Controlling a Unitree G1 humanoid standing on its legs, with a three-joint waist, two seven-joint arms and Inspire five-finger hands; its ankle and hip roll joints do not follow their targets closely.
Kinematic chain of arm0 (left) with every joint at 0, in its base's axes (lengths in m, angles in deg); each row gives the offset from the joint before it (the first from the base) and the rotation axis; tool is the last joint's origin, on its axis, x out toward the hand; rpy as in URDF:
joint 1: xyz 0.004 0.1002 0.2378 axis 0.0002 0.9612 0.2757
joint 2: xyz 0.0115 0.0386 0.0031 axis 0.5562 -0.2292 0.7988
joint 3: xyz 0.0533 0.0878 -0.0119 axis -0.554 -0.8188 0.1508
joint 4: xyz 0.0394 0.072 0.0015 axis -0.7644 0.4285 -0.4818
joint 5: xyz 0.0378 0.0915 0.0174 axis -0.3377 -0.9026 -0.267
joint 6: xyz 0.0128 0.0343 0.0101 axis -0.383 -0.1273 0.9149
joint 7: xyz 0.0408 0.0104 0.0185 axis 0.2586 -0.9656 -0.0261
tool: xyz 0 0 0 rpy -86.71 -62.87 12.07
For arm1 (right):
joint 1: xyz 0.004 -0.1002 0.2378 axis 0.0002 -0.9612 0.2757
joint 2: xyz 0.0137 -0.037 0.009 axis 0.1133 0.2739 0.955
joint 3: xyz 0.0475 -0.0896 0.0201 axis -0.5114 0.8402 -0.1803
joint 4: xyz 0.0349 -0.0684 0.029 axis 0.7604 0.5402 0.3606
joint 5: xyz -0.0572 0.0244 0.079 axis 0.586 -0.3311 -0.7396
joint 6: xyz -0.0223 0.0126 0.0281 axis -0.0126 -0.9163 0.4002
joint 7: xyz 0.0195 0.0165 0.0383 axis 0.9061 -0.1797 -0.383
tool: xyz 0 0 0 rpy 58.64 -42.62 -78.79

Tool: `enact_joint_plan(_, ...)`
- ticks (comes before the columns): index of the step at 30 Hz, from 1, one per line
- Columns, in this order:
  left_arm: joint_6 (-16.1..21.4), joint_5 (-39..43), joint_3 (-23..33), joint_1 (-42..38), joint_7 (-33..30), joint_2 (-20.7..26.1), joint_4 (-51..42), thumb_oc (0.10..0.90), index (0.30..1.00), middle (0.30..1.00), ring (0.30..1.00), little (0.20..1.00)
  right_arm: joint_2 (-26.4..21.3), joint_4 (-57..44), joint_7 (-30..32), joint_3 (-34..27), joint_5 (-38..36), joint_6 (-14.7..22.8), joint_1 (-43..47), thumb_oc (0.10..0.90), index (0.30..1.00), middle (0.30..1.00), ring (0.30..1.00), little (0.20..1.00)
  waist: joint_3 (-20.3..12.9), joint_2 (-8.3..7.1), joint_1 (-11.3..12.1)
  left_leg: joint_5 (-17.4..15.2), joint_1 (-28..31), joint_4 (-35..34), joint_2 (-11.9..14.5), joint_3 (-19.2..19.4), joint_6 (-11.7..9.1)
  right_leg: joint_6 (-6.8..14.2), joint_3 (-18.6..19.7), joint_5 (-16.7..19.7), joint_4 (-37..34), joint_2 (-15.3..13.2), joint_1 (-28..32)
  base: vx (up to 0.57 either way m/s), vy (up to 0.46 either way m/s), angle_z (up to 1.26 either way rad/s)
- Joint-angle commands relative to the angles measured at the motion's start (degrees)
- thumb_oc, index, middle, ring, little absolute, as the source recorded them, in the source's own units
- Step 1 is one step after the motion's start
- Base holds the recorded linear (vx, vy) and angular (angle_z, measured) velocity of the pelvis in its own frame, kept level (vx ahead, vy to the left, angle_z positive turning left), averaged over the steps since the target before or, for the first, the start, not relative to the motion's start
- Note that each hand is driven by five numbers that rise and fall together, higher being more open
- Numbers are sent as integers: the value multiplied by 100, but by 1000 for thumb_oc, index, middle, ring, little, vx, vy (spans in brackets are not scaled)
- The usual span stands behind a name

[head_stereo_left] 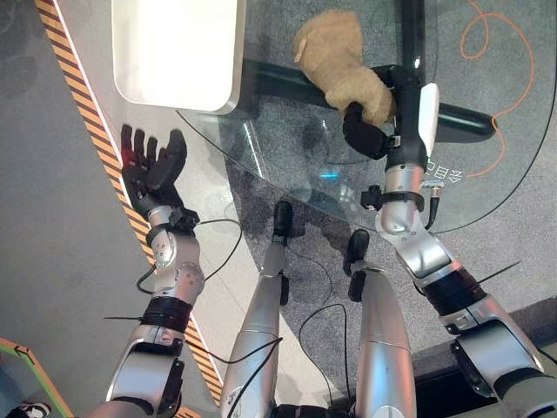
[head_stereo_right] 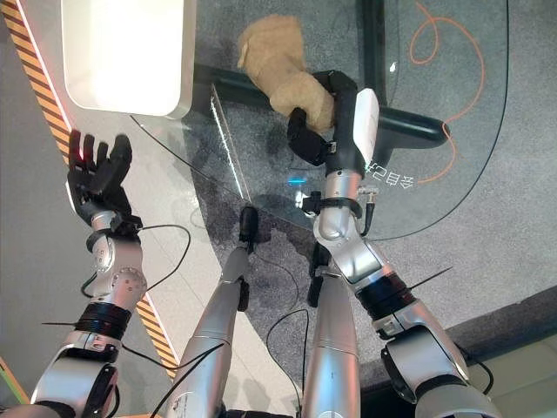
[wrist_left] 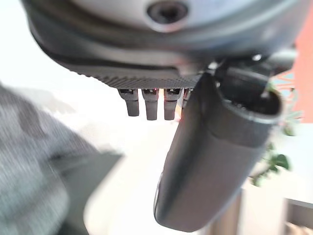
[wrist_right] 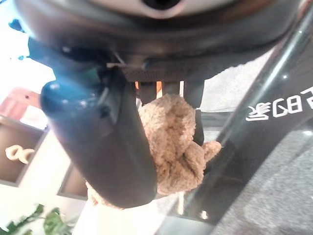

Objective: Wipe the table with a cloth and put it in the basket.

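Grey speckled flooring showed through a round glass table (head_stereo_left: 287, 165), whose dark base bars crossed beneath the pane. Above that glass hung the tan cloth (head_stereo_left: 335, 57), bunched and fuzzy, its far part spread loose while its near end was caught in the right hand (head_stereo_left: 372, 122). The right wrist view bore this out: the thumb and fingers were curled round a wad of the cloth (wrist_right: 178, 142), gripping it against the palm. The hand was raised above the tabletop toward the far side, with the arm reaching in from the lower right.

Off to the left, well apart from the cloth, the left hand (head_stereo_left: 150, 165) hung past the table's edge over the floor, fingers straight and spread, holding nothing. Beyond it stood a white rounded-corner surface (head_stereo_left: 178, 52), just beside the glass rim, and a yellow-and-black striped floor marking (head_stereo_left: 87, 113) ran diagonally under the left arm. An orange cable (head_stereo_left: 487, 35) looped on the floor at the far right.

By the look of it, the cloth was grasped and held above the glass. Dropping it into the basket remained to be done.
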Motion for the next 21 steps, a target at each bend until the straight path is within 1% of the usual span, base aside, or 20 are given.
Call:
enact_joint_plan(1,646,-365,461,30,224,54,-655,800,900,900,900,900,208,-1278,-144,-349,632,1063,369,100,300,300,300,200,-133,-193,19,-1108,-88,1103,-146,159,272,508,142,1224,-1577,-119,184,-10,-38,-1)
enact_joint_plan(3,696,-439,464,69,312,30,-921,800,900,900,900,900,239,-1432,-233,-403,578,1119,330,100,300,300,300,200,-133,-199,19,-1107,-102,1100,-149,153,274,511,144,1230,-1596,-114,185,-8,-35,-1)
enact_joint_plan(4,738,-367,452,82,494,15,-1109,800,900,900,900,900,254,-1561,-292,-430,559,1160,294,100,300,300,300,200,-133,-209,14,-1110,-100,1099,-151,152,273,515,147,1232,-1612,-111,196,0,0,0)
enact_joint_plan(5,742,-344,454,84,543,14,-1152,800,900,900,900,900,258,-1585,-305,-437,561,1174,281,100,300,300,300,200,-133,-213,13,-1110,-98,1097,-150,152,272,515,146,1233,-1618,-110,201,0,0,0)
enact_joint_plan(6,742,-271,462,83,656,10,-1242,800,900,900,900,900,271,-1635,-347,-455,553,1204,268,100,300,300,300,200,-133,-218,10,-1109,-92,1087,-147,155,272,514,145,1238,-1636,-109,212,0,0,0)
enact_joint_plan(8,675,116,449,88,1134,-10,-1524,800,900,900,900,900,312,-1784,-450,-483,569,1286,230,100,300,300,300,200,-133,-230,0,-1109,-77,1060,-139,161,271,521,145,1249,-1673,-106,236,0,0,0)
enact_joint_plan(9,662,168,442,94,1188,-7,-1561,800,900,900,900,900,315,-1801,-466,-486,565,1297,225,100,300,300,300,200,-133,-231,-1,-1108,-72,1053,-140,161,271,522,145,1251,-1680,-104,241,0,0,0)
enact_joint_plan(11,421,537,371,97,1696,12,-1858,800,900,900,900,900,341,-1954,-592,-506,526,1376,189,100,300,300,300,200,-133,-244,-12,-1108,-41,1027,-137,170,268,538,136,1269,-1725,-105,287,0,0,0)
enact_joint_plan(12,323,645,332,102,1839,23,-1965,800,900,900,900,900,342,-2003,-637,-507,483,1412,165,100,300,300,300,200,-133,-250,-16,-1109,-37,1030,-132,172,265,544,134,1280,-1739,-113,302,0,0,0)
enact_joint_plan(14,203,758,292,100,1991,40,-2039,800,900,900,900,900,346,-2036,-678,-511,468,1464,144,100,300,300,300,200,-133,-256,-24,-1110,-19,1015,-125,177,262,553,133,1288,-1761,-116,324,0,0,0)
enact_joint_plan(16,-58,886,217,56,2168,81,-2107,800,900,900,900,900,342,-2056,-759,-485,381,1535,134,100,300,300,300,200,-133,-266,-38,-1113,3,998,-118,184,256,568,132,1304,-1797,-123,351,0,0,0)
enact_joint_plan(17,-99,893,206,50,2180,88,-2123,800,900,900,900,900,343,-2067,-774,-483,372,1532,135,100,300,300,300,200,-133,-268,-40,-1113,2,998,-118,185,257,569,132,1307,-1801,-122,351,0,0,0)
enact_joint_plan(19,-457,1165,102,8,2448,139,-2243,800,900,900,900,900,314,-2149,-955,-462,152,1544,149,100,300,300,300,200,-133,-294,-58,-1101,10,965,-111,200,258,585,128,1332,-1861,-117,377,0,0,0)
enact_joint_plan(21,-632,1393,48,6,2623,169,-2271,800,900,900,900,900,295,-2175,-1031,-434,63,1579,141,100,300,300,300,200,-133,-303,-66,-1095,32,937,-104,211,260,592,125,1342,-1899,-119,408,0,0,0)
